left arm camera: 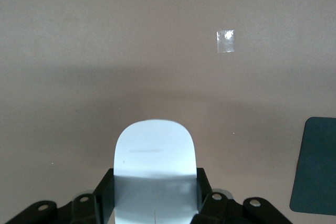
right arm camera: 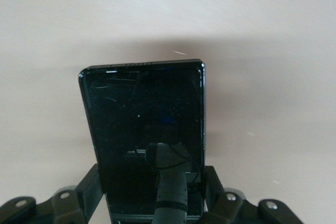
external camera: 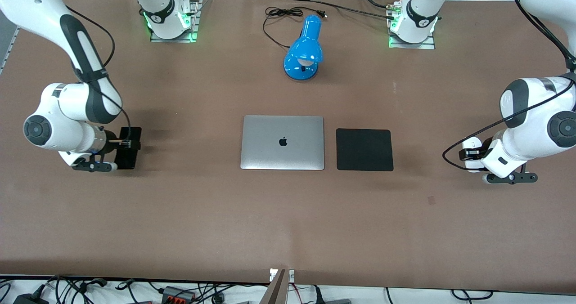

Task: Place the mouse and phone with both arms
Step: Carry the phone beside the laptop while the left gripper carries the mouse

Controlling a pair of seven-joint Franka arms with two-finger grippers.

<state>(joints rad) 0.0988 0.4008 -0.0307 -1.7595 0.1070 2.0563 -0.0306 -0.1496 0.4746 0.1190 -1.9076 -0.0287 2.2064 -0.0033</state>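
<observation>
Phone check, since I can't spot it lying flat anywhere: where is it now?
The phone is held in the right gripper at the right arm's end of the table, well apart from the closed laptop.

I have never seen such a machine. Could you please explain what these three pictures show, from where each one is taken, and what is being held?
Two white robot arms work at a brown table. The big picture looks down from a high camera facing them. The two small pictures come from cameras on the wrists.

The left tool is shut on the white mouse. The right tool is shut on the black phone. Both are at the table's ends.

On the table lie a closed silver laptop, a black mat beside it, and a blue lamp nearer the arms' bases.
</observation>
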